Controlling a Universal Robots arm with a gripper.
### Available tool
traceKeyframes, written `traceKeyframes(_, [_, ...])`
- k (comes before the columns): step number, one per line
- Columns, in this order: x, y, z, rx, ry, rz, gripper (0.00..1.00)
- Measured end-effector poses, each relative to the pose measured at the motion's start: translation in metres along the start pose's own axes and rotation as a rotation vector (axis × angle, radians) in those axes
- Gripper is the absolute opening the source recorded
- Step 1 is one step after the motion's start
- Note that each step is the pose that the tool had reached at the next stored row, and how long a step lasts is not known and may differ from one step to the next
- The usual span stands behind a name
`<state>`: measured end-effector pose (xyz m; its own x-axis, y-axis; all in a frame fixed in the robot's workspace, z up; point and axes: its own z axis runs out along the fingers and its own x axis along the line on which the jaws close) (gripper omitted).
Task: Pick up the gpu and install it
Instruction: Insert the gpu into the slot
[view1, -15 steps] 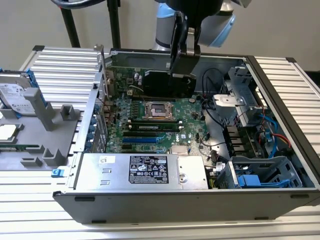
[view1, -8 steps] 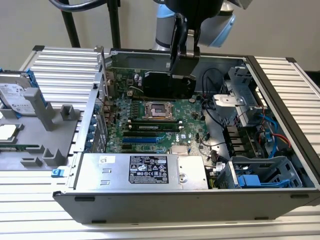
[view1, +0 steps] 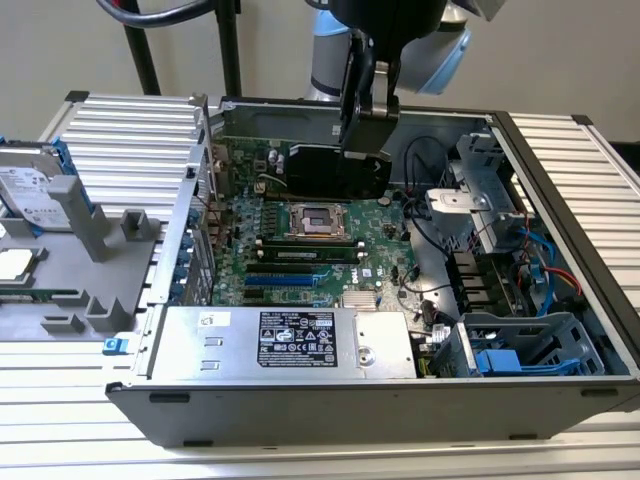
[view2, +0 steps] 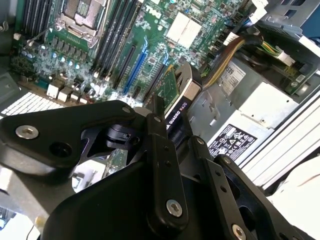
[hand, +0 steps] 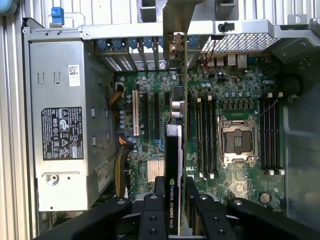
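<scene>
My gripper (view1: 362, 148) is shut on the gpu (view1: 335, 170), which hangs above the open computer case with its black cooler face toward the exterior view. In the first wrist view the gpu (hand: 174, 150) shows edge-on between my fingers (hand: 152, 212), above the green motherboard (hand: 235, 85). It lines up along the expansion slots (hand: 157, 115), and its silver bracket (hand: 175, 25) is still above the case's rear slot openings. In the second wrist view the gpu (view2: 178, 95) sticks out past my gripper (view2: 172, 132) toward the motherboard (view2: 105, 45).
A grey power supply (view1: 300, 340) lies along the case's near side. The CPU socket (view1: 318, 220) and memory sticks (view1: 300, 255) sit mid-board. Cables and a drive cage (view1: 520, 350) crowd the exterior view's right. A hard drive (view1: 30, 185) and grey fixture (view1: 95, 265) sit outside, on the left.
</scene>
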<state>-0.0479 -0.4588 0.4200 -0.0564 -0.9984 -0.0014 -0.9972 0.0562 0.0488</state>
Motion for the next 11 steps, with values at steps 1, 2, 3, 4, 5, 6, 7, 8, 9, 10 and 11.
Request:
traceKeyframes(1, [0.0, 0.0, 0.0005, 0.0, -0.0002, 0.0, 0.0])
traceKeyframes(2, [0.0, 0.0, 0.0009, 0.0, 0.0001, 0.0, 0.0])
traceKeyframes(3, [0.0, -0.0001, 0.0015, 0.0, 0.0001, 0.0, 0.0])
traceKeyframes(4, [0.0, -0.0001, 0.0021, -0.0001, 0.0001, 0.0, 0.0])
traceKeyframes(5, [0.0, -0.0002, 0.0028, -0.0001, 0.0001, 0.0, 0.0])
traceKeyframes(6, [0.0, -0.0002, 0.0034, 0.0, 0.0, 0.0, 0.0])
traceKeyframes(7, [0.0, -0.0002, 0.0039, -0.0001, 0.0002, 0.0, 0.0])
traceKeyframes(8, [0.0, -0.0002, 0.0044, 0.0, 0.0001, 0.0, 0.0])
traceKeyframes(9, [0.0, -0.0002, 0.0048, -0.0001, 0.0002, 0.0, 0.0])
traceKeyframes(10, [0.0, -0.0003, 0.0052, 0.0, 0.0001, 0.0, 0.0])
traceKeyframes(11, [0.0, -0.0003, 0.0052, -0.0001, 0.0002, 0.0, 0.0])
